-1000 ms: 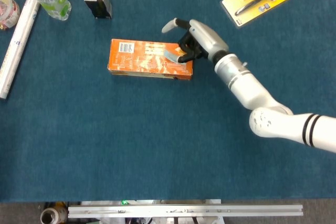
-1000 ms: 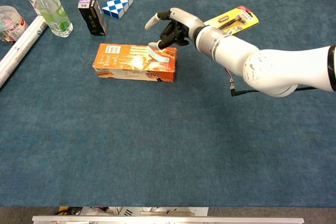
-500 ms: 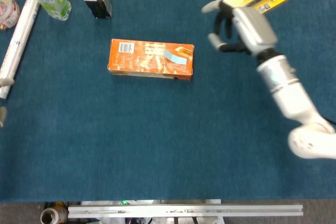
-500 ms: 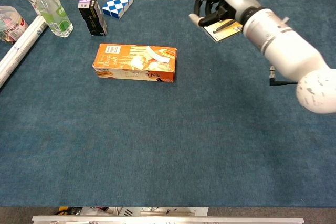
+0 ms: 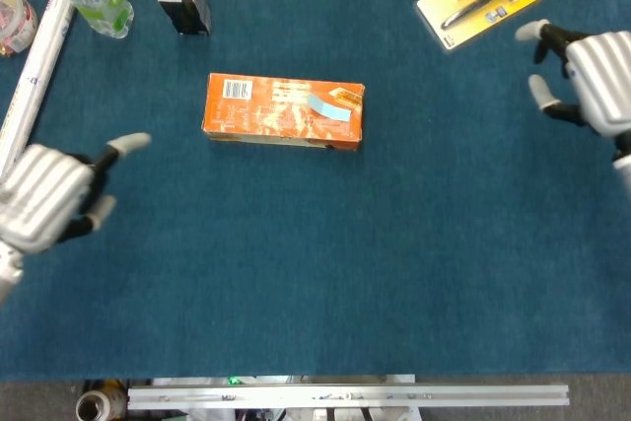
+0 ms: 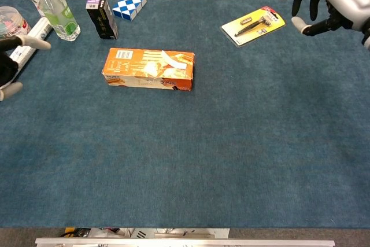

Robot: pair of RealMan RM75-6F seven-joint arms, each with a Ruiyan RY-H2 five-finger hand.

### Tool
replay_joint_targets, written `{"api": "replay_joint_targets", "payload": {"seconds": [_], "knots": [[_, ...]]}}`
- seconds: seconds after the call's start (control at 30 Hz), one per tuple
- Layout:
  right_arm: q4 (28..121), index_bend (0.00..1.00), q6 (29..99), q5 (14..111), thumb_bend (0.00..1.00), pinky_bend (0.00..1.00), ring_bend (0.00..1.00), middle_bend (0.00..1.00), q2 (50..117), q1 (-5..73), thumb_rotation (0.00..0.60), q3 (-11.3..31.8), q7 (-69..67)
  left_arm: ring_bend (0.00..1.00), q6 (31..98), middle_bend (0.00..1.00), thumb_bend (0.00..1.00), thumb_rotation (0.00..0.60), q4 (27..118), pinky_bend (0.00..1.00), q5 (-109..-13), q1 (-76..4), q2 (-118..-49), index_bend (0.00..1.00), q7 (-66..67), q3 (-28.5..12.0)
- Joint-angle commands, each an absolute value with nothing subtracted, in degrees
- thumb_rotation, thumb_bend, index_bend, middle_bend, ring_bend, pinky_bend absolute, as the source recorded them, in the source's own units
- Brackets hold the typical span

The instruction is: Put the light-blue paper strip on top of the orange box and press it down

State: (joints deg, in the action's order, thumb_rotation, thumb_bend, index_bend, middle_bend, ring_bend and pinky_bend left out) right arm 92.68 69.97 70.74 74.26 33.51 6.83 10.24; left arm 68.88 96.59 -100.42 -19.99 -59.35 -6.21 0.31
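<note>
Desk (image 5: 296, 263) bearing orange box (image 5: 266, 111) at centre. Right robot hand (image 5: 592, 86), now withdrawn far right of the box, released and empty; left robot hand (image 5: 49, 199) newly arrived left of it, fingers apart, holding nothing. Light-blue paper strip (image 5: 329, 108) left atop the box's right end: placement apparently finished.

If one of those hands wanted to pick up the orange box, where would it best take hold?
Probably from above, fingers and thumb across the two long sides of the orange box near its middle. It lies flat, long and narrow, with bare cloth along both long sides. Staying left of the light-blue paper strip near its right end would avoid disturbing it.
</note>
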Motion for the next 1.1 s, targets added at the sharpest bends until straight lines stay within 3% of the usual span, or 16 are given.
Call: {"api": "replay_joint_targets", "payload": {"seconds": [0.03, 0.2, 0.4, 0.77, 1.1], "knots": [[93.7, 0.34, 69.9, 70.4, 0.38, 0.86, 0.59, 0.51, 73.1, 32.6, 0.600, 6.5, 11.4, 0.76, 65.4, 0.66, 0.38, 0.600, 96.7, 0.83, -102.1, -23.7, -61.4, 0.13, -7.2, -0.2], [95.1, 0.34, 69.8, 69.9, 0.38, 0.86, 0.59, 0.51, 71.5, 31.9, 0.600, 6.9, 13.1, 0.88, 60.2, 0.77, 0.39, 0.600, 96.5, 0.91, -103.6, -29.2, -64.2, 0.10, -7.0, -0.8], [95.0, 0.34, 68.4, 68.2, 0.39, 0.86, 0.59, 0.51, 70.0, 32.3, 0.600, 8.3, 15.5, 0.99, 53.4, 0.87, 0.53, 0.600, 97.1, 1.00, -103.4, -35.6, -67.4, 0.09, -6.3, -1.8], [93.5, 0.34, 67.1, 67.2, 0.44, 0.86, 0.59, 0.51, 71.7, 32.0, 0.600, 9.1, 15.6, 1.00, 39.6, 0.97, 0.61, 0.600, 93.6, 1.00, -93.6, -45.3, -75.0, 0.07, -1.9, -5.1], [92.2, 0.34, 66.6, 67.3, 0.45, 0.86, 0.59, 0.51, 72.9, 32.0, 0.600, 9.8, 15.6, 1.00, 33.1, 1.00, 0.65, 0.600, 88.9, 1.00, -82.0, -50.3, -80.4, 0.06, 4.1, -7.6]]}}
